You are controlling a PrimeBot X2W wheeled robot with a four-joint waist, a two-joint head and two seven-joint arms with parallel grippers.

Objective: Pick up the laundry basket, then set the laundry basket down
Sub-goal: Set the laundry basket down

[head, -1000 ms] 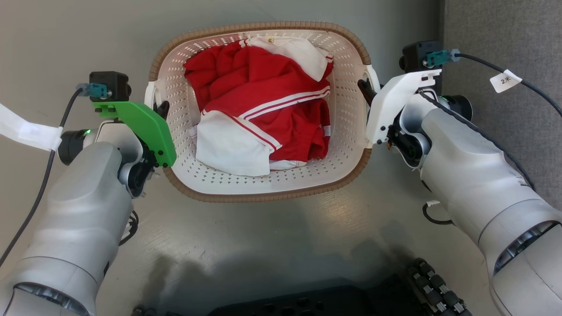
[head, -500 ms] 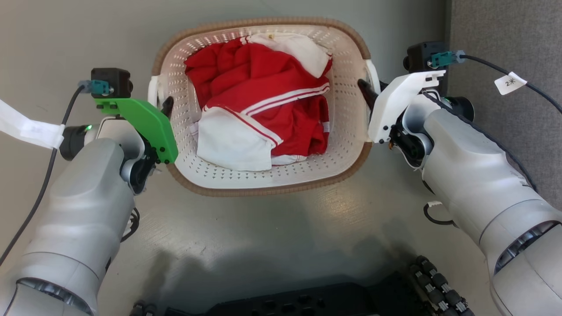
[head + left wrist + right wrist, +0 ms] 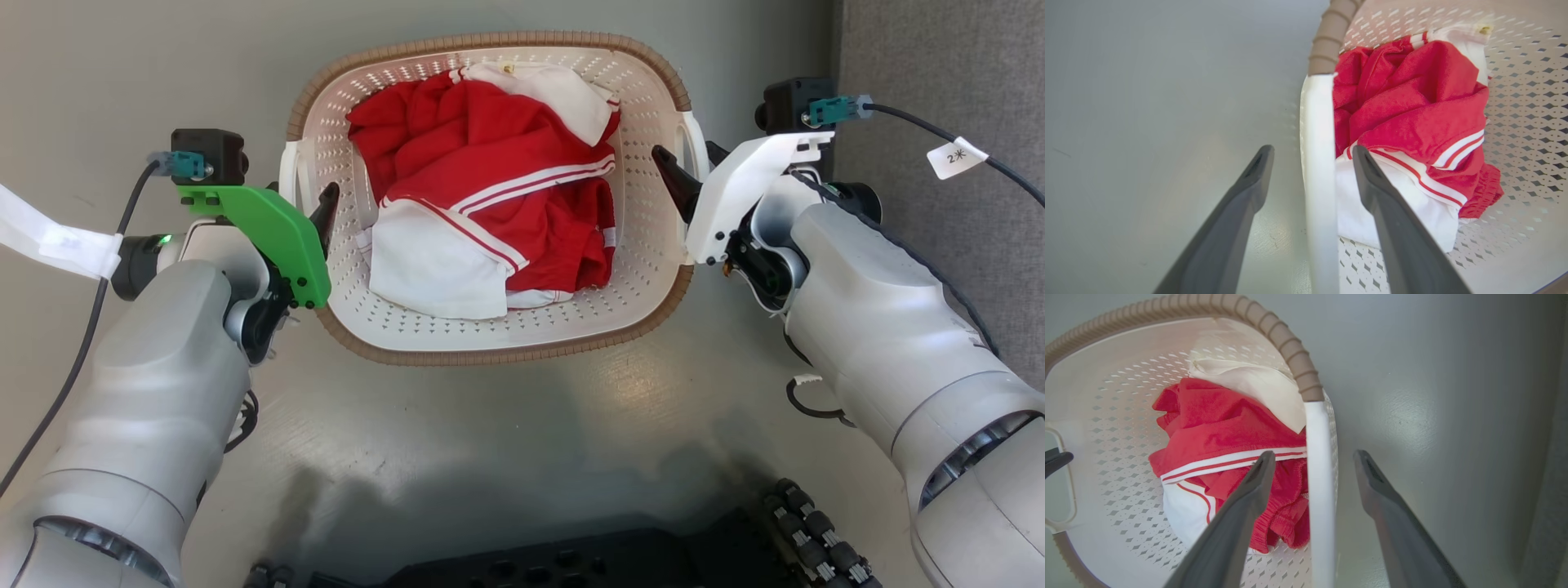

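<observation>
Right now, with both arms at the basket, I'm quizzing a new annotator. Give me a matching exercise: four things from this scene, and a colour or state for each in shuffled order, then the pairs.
Things
1. rim of the laundry basket
2. clothes
3. left gripper
4. right gripper

Colour or state
A. open astride a handle, carries a white bracket
B. brown, woven look
C. open astride a handle, carries a green bracket
D. red and white, lying inside the basket

Pairs: 1-B; 2-D; 3-C; 4-A
</observation>
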